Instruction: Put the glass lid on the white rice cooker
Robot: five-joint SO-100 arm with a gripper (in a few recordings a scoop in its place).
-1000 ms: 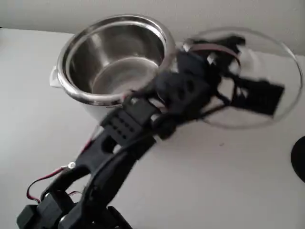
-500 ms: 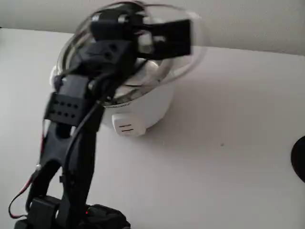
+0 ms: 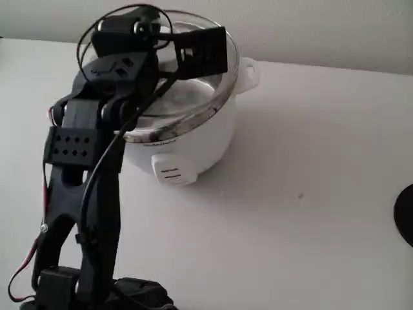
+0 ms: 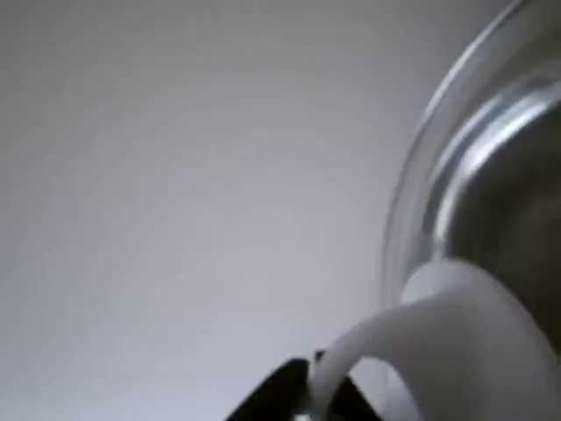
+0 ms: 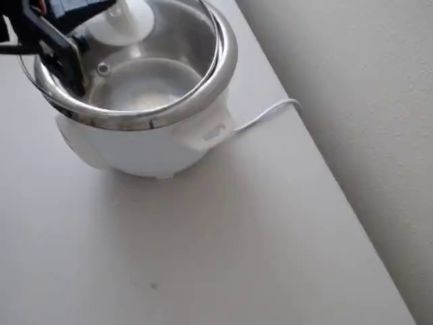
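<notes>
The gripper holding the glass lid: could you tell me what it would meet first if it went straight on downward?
Probably the white rice cooker: the glass lid the gripper carries sits over its steel rim; depth is unclear.

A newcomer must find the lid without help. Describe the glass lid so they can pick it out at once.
Start at the white rice cooker standing near the back of the pale table, by the wall. Over its shiny steel rim sits the glass lid, held by the black arm's pincer. It is the one see-through thing here: a round clear disc with a thin metal edge and a white centre knob.
</notes>
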